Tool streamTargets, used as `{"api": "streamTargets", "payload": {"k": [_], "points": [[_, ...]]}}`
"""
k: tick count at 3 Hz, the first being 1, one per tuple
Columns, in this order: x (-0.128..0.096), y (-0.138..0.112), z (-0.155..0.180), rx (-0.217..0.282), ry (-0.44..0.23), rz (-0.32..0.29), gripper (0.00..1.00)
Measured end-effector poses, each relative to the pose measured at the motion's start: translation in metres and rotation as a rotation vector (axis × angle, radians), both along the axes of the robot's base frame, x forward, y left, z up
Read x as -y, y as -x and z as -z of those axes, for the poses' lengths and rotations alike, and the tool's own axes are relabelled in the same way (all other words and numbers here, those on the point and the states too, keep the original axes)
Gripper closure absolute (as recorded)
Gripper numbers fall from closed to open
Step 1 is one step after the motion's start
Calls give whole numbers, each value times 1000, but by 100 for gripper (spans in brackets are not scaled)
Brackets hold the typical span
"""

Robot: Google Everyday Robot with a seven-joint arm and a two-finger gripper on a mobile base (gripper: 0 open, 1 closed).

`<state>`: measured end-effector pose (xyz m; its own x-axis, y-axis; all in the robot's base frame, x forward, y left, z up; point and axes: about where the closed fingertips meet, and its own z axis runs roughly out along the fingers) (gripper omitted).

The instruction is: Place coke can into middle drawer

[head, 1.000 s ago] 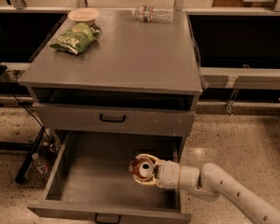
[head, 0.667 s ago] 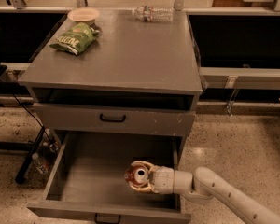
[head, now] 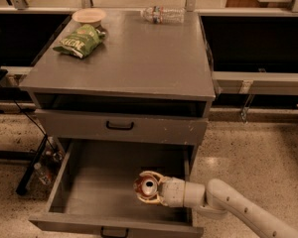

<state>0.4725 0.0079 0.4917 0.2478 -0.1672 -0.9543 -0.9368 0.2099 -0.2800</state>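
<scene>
Slightly lower than a second ago, the pincer (head: 145, 187) grips the round red can (head: 149, 186), silver top showing, inside the flat grey drawer (head: 94, 185); its base hidden.

Speckled terrazzo floor (head: 248, 152) | grey counter (head: 149, 58) before me | dark bays (head: 253, 43) behind pale rails (head: 260, 81) on both sides | black cables (head: 32, 167) at left | my hand (head: 148, 187) low, below the counter top

The gripper (head: 147, 188) is in open mid drawer (head: 97, 182) w/ fingers (head: 151, 173) around the can (head: 149, 185); bottle (head: 161, 15) & chips bag (head: 79, 39) well above it.
</scene>
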Motion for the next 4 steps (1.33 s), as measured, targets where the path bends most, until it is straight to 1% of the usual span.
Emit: {"api": "streamTargets", "payload": {"k": [1,2,3,4], "points": [[-1,-1,0,47,47,32,100],[-3,-1,-1,79,76,47,100],[-4,4,-12,188,147,85,100],[-3,-1,-10,210,181,127,100]]}}
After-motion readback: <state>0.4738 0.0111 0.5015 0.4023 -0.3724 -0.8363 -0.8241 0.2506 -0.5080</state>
